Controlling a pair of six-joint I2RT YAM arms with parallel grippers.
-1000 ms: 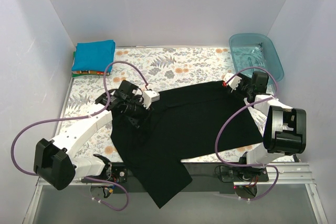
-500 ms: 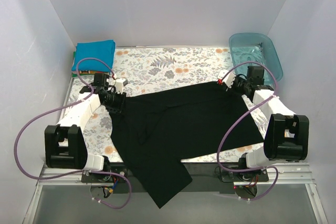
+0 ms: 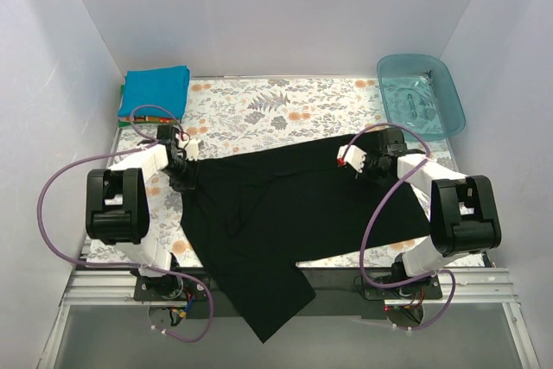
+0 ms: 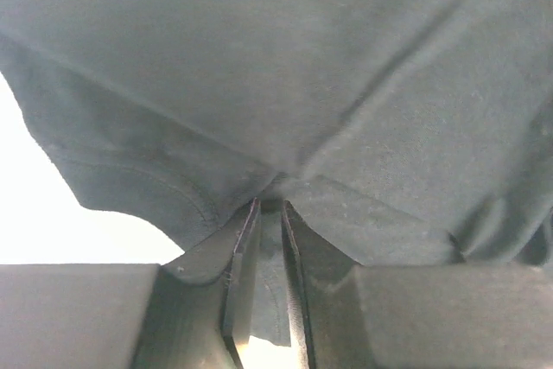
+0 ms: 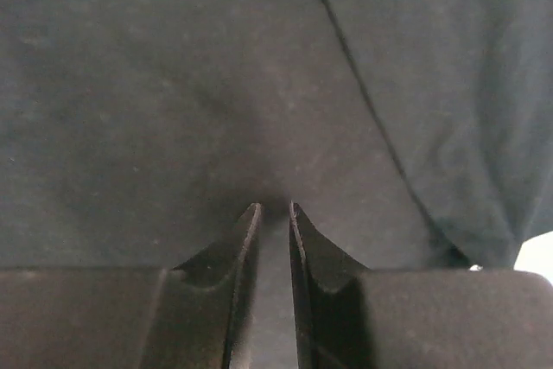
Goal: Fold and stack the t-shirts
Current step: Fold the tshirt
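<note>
T-shirts number at least two in full view. One black shirt (image 3: 294,213) lies spread across the middle and near part of the table (image 3: 492,281). One corner of it hangs over the near edge, between the two arm bases. One blue shirt (image 3: 155,91) lies folded at the far left corner. Thin orange and green edges (image 3: 138,118) show beneath it, so it tops a small stack, though how many shirts lie under it cannot be told.

One left gripper (image 3: 185,179) sits low at the black shirt's left edge, towards the left side of the table. In the left wrist view its fingers (image 4: 242,239) are pressed nearly together, and a fold of black cloth is pinched between their tips. One right gripper (image 3: 347,165) is down on the shirt, in from its far edge, right of the middle. In the right wrist view its fingers (image 5: 246,239) stand close together, with the cloth puckered and nipped at their tips.

One translucent teal tub (image 3: 458,110) stands at the far right corner, apart from the shirts.

No brand, label or writing can be read on anything.

A white tablecloth (image 3: 276,110) printed with grey leaves and orange flowers covers the table. Plain white walls (image 3: 276,15) close in the far, left and right sides.
</note>
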